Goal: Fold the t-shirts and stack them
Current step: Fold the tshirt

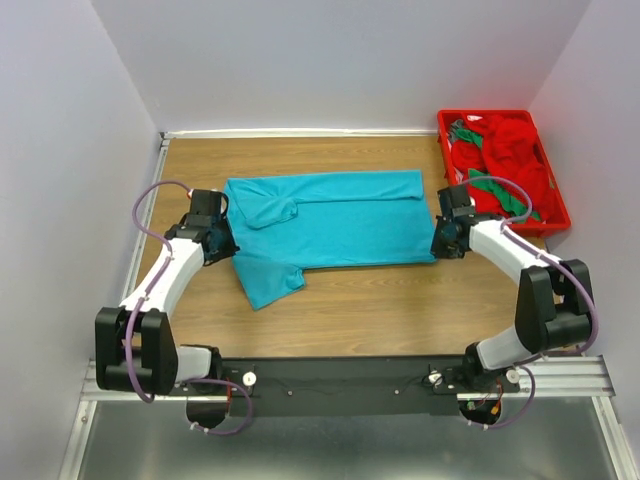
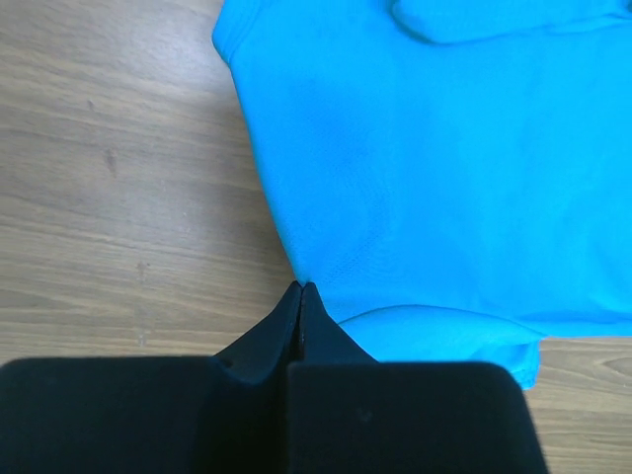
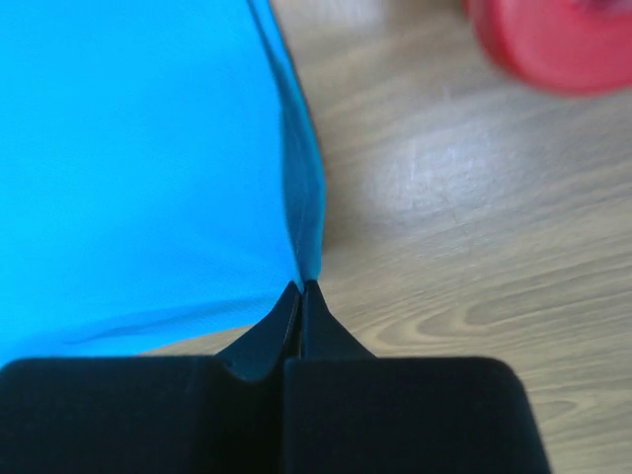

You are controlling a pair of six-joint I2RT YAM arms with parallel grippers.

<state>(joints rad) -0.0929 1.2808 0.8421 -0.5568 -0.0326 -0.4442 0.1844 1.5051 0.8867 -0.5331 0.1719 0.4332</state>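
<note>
Pincers, two: my left gripper (image 2: 301, 288) has its tips pressed together on the left edge of the teal t-shirt (image 1: 330, 225). My right gripper (image 3: 301, 286) is likewise closed on the shirt's near right corner, where the hem rises in a ridge. My own fingers hide how much cloth sits between the tips. One teal t-shirt lies partly folded on the table (image 1: 350, 310). One red tray (image 1: 487, 114) stands at the far right, holding bunched red cloth (image 1: 510, 150) and green cloth (image 1: 505, 195). The garments in it cannot be counted.
</note>
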